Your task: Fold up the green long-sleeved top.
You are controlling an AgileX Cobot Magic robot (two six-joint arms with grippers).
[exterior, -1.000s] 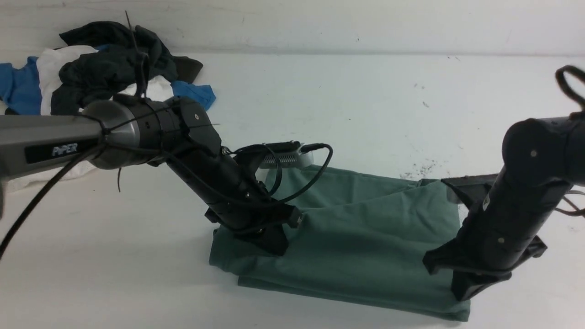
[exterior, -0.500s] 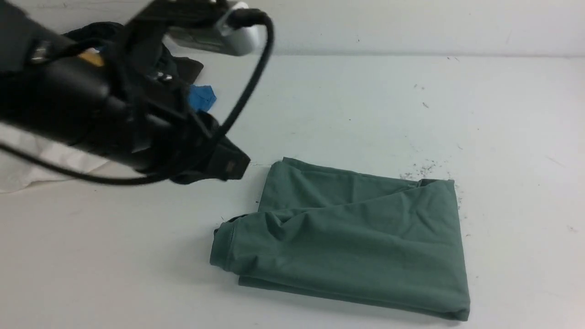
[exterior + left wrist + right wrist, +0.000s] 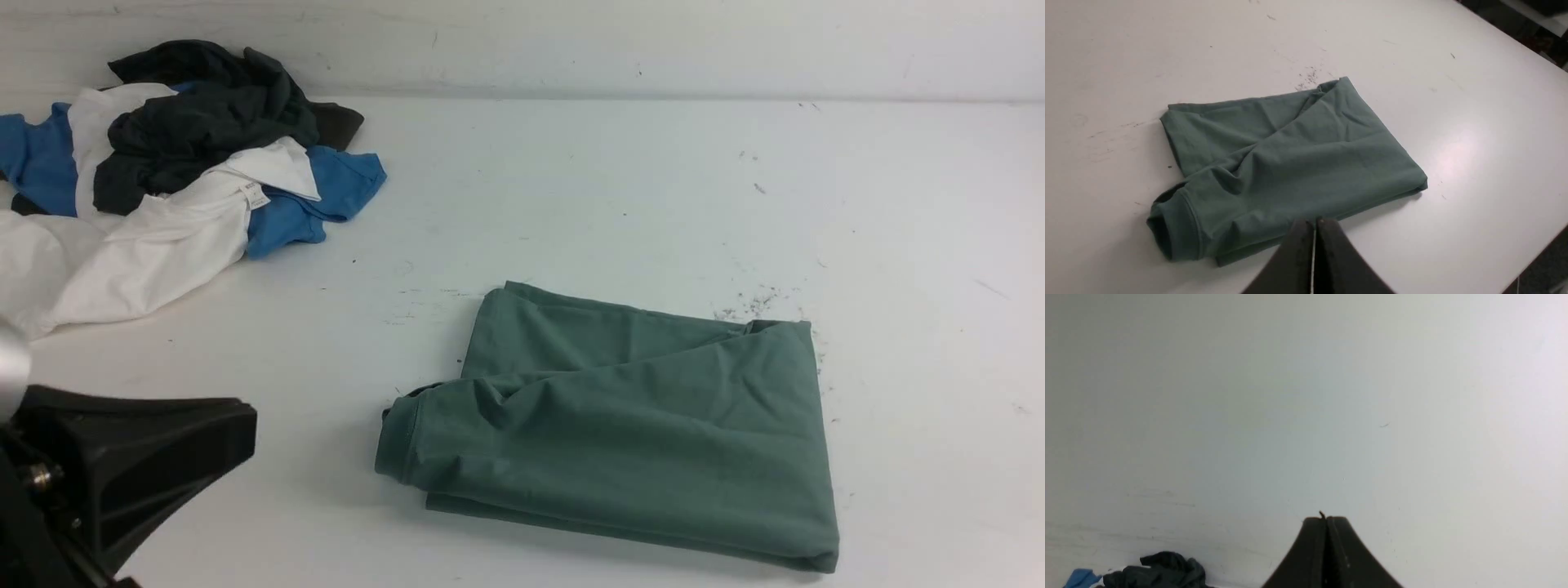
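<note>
The green long-sleeved top (image 3: 629, 425) lies folded into a rough rectangle on the white table, its ribbed cuff end toward the left. In the left wrist view the green long-sleeved top (image 3: 1290, 163) sits just beyond my left gripper (image 3: 1314, 222), whose jaws are pressed together with nothing between them. In the front view the left gripper (image 3: 245, 425) shows at the bottom left corner, well apart from the cloth. My right gripper (image 3: 1325, 517) is shut and empty, pointing at the bare wall; it is outside the front view.
A heap of white, blue and dark garments (image 3: 171, 171) lies at the table's back left, and the dark garments (image 3: 1155, 573) also show low in the right wrist view. The white table (image 3: 620, 196) stretches behind and to the right of the top; the table edge (image 3: 1531, 53) runs on the far side.
Both arms have lifted off the green top and pulled back. The left arm swung up and left, to the bottom left corner. The right arm has left the front view. The top lies still.
</note>
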